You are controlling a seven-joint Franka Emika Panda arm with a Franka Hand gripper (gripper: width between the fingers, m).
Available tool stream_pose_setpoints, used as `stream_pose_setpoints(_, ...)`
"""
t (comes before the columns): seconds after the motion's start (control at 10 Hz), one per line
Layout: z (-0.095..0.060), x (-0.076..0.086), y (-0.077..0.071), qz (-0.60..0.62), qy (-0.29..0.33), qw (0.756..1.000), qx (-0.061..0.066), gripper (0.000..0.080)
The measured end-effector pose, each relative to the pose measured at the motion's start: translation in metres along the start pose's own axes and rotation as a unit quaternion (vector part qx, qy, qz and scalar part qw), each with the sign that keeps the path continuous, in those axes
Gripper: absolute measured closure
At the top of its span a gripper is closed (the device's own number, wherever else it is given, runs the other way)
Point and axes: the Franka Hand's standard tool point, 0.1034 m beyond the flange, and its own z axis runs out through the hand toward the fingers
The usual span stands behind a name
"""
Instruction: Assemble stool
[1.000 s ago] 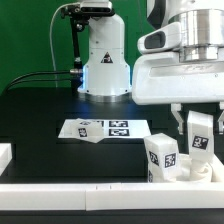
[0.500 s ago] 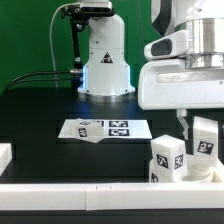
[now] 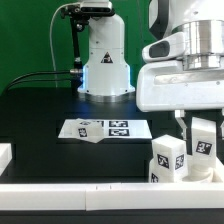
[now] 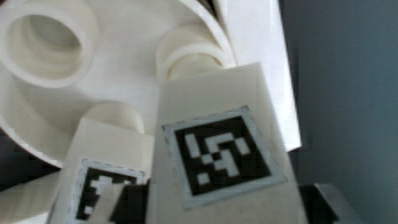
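Exterior view, from its left to its right.

- Short rail end point(image 3: 5, 152): one, white, at the table's left edge.
- Front rail point(image 3: 80, 190): one, long and white, lying across the near edge and masking the bases of the parts behind it.
- Marker board point(image 3: 105, 129): one, flat on the black table point(image 3: 40, 115), with a stool part lying on it.
- Arm base point(image 3: 105, 60): one, behind the marker board.
- Second leg point(image 3: 165, 158): one, standing free, just beside the held leg.
- Gripper point(image 3: 200, 130): one, fingers clasped on the held leg point(image 3: 204, 148); both fingers point(image 3: 181, 124) showed.
- Legs counted: two.
- Seat point(image 4: 54, 70): one, seen in the wrist view beneath both legs.

A second earlier the held leg had leaned. It now stood nearly upright, slightly further to the right. The second leg had also shifted to the right.
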Motion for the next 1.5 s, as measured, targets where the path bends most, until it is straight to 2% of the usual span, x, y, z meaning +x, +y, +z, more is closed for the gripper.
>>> stream_pose_setpoints(0.2,0.000,0.000,0.000,-0.001,0.000,1.000,0.000,0.0475)
stream_pose_setpoints(0.3,0.000,0.000,0.000,-0.002,0.000,1.000,0.000,0.0257)
stream_pose_setpoints(0.4,0.000,0.000,0.000,-0.003,0.000,1.000,0.000,0.0257)
stream_pose_setpoints(0.5,0.000,0.000,0.000,-0.004,0.000,1.000,0.000,0.0172)
stream_pose_setpoints(0.9,0.000,0.000,0.001,-0.011,-0.004,1.000,-0.002,0.0151)
stream_pose_setpoints(1.1,-0.007,0.004,0.006,-0.002,-0.023,1.000,-0.008,0.0150)
stream_pose_setpoints(1.4,-0.015,0.002,0.022,0.000,-0.123,0.992,-0.041,0.0150)
stream_pose_setpoints(1.5,-0.016,0.003,0.022,0.011,-0.159,0.986,-0.053,0.0150)
